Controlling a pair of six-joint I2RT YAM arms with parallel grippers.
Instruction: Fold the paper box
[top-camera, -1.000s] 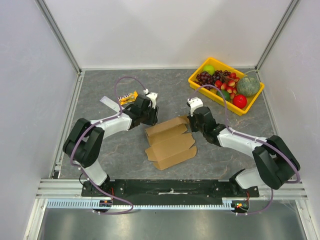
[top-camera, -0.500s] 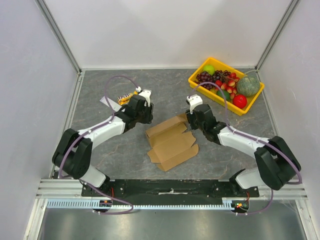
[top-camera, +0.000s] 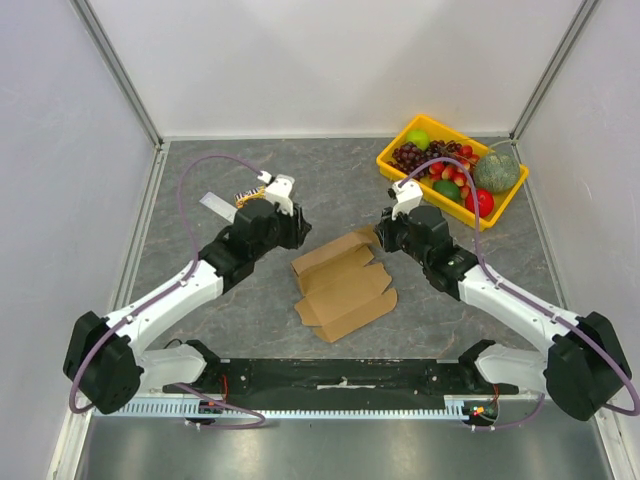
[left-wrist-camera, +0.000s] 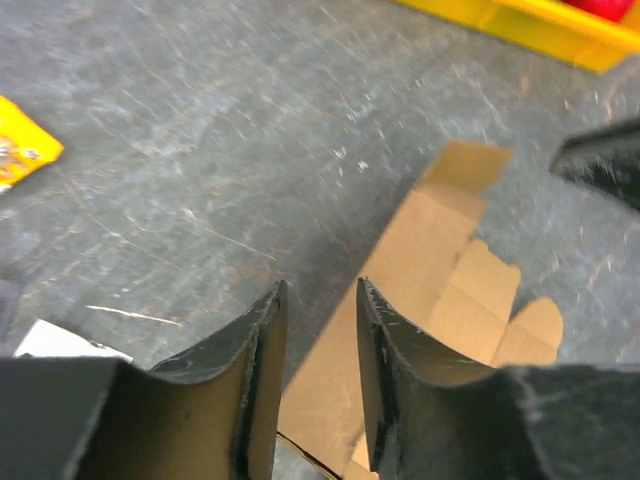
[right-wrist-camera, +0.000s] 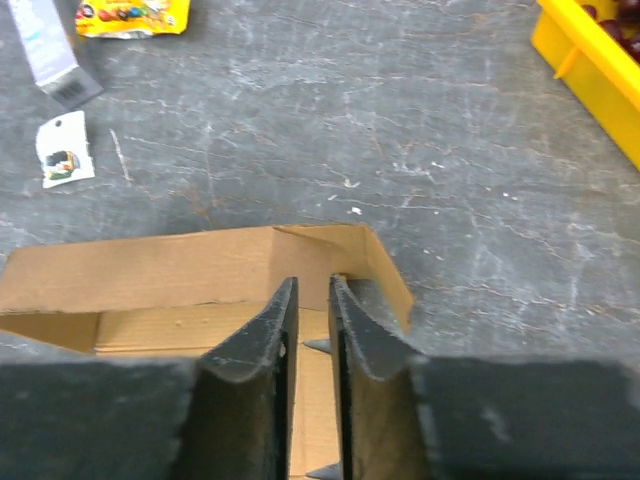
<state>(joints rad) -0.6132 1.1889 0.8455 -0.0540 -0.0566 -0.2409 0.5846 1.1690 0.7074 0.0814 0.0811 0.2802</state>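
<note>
Paper box (top-camera: 341, 285) lies half-folded; left fingers (left-wrist-camera: 255, 380) apart near it, right fingers (right-wrist-camera: 262, 360) nearly together, grip unclear.

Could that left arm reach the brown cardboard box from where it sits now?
Probably yes: the left pincer hangs partly open well above the table, by the paper box's far left corner, and nothing stands between them.

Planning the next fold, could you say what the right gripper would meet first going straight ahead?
Probably the paper box: the right gripper points at its raised far wall, though depth is unclear.
</note>
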